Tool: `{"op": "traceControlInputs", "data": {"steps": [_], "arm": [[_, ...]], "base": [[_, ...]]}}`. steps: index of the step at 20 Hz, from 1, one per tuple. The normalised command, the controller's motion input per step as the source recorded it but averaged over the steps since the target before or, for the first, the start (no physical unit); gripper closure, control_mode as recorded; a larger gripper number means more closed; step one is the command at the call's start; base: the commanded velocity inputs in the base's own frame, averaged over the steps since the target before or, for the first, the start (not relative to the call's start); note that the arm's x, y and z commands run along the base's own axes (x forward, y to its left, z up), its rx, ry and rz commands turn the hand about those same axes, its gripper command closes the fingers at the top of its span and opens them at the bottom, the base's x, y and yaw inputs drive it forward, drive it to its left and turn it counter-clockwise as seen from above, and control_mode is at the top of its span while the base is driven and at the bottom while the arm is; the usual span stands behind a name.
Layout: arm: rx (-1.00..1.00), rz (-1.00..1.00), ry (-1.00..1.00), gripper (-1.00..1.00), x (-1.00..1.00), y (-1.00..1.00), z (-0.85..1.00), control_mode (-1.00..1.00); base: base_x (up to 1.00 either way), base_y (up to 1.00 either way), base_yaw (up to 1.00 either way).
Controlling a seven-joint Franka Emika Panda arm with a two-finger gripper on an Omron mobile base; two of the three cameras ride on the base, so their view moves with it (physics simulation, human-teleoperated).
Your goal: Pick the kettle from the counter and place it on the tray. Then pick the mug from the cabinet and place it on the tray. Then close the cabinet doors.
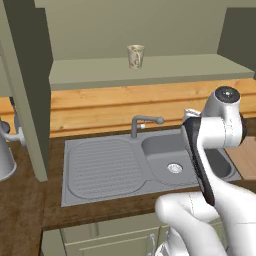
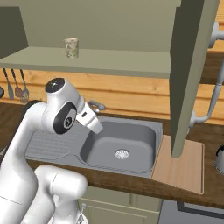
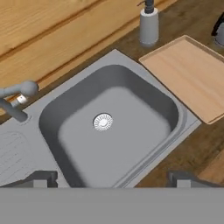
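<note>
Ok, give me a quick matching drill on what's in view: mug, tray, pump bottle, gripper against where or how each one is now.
Things:
1. mug
2. tray
3. pump bottle
4. gripper

Places or states:
A. bare, on the counter beside the sink basin
B. open, above the sink basin
C. upright on the cabinet shelf
D. standing at the tray's far corner, near the wooden wall

Pairs: 1-C, 2-A, 3-D, 4-B
</note>
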Motion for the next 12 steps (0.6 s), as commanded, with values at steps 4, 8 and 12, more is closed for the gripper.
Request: {"op": "traceControlInputs", "data": {"steps": [4, 8, 12], "arm": [[0.17, -0.27, -0.12, -1.00, -0.15, -0.49, -0.02, -1.00], [0.00, -0.53, -0.02, -1.00, 0.00, -0.47, -0.09, -1.00], [-0.07, -0.68, 0.00, -1.00, 0.04, -0.44, -0.11, -1.00]], "base": [[0.00, 0.00, 0.00], [0.00, 0.00, 0.00], [0.00, 0.00, 0.00]]}}
